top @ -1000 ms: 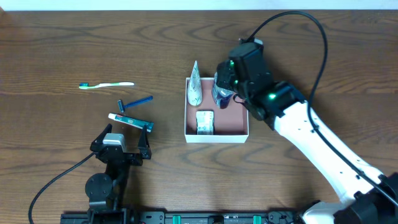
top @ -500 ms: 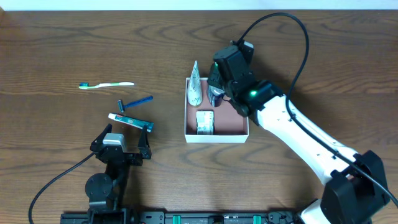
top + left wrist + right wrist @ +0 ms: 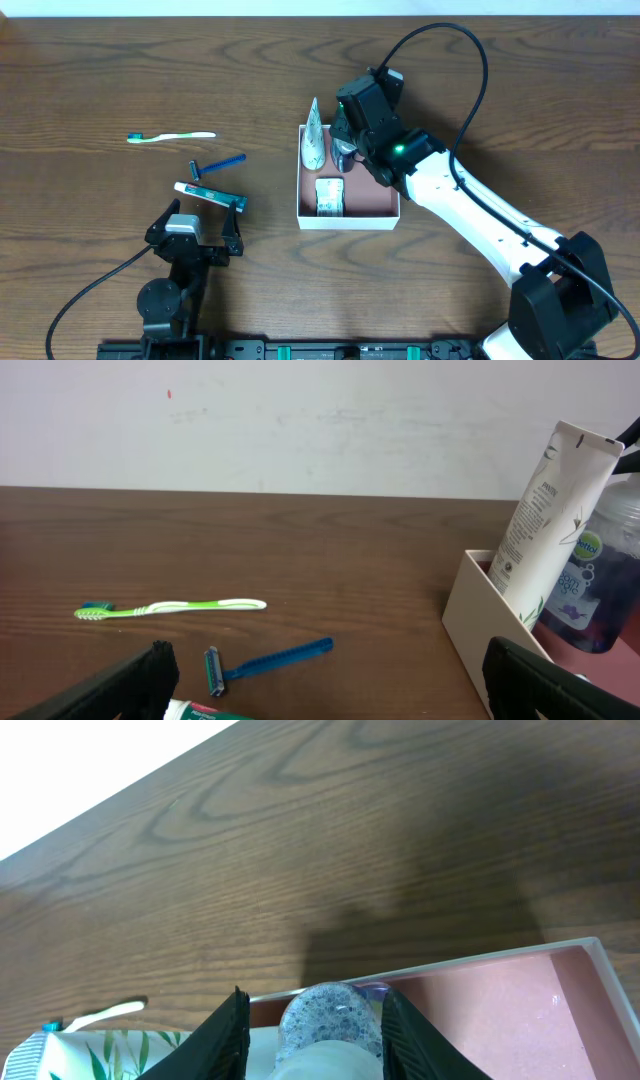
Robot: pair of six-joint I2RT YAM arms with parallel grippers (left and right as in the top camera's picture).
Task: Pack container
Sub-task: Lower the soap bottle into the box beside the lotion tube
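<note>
The container (image 3: 385, 205), a white-walled square box with a pinkish floor, sits at mid-table. It also shows in the right wrist view (image 3: 500, 1020) and the left wrist view (image 3: 475, 605). My right gripper (image 3: 345, 148) is shut on a purple sanitizer bottle (image 3: 330, 1020) and holds it over the container's back-left part. A white tube (image 3: 314, 135) leans in the container's back-left corner, and a small packet (image 3: 330, 197) lies on its floor. My left gripper (image 3: 200, 235) is open and empty near the front edge.
A green and white toothbrush (image 3: 172, 136), a blue razor (image 3: 216, 165) and a toothpaste tube (image 3: 208, 193) lie on the table left of the container. The right arm (image 3: 470, 215) and its cable reach in from the front right.
My right gripper has moved left with the bottle, from the container's back-right part toward the white tube. The left arm has not moved.
</note>
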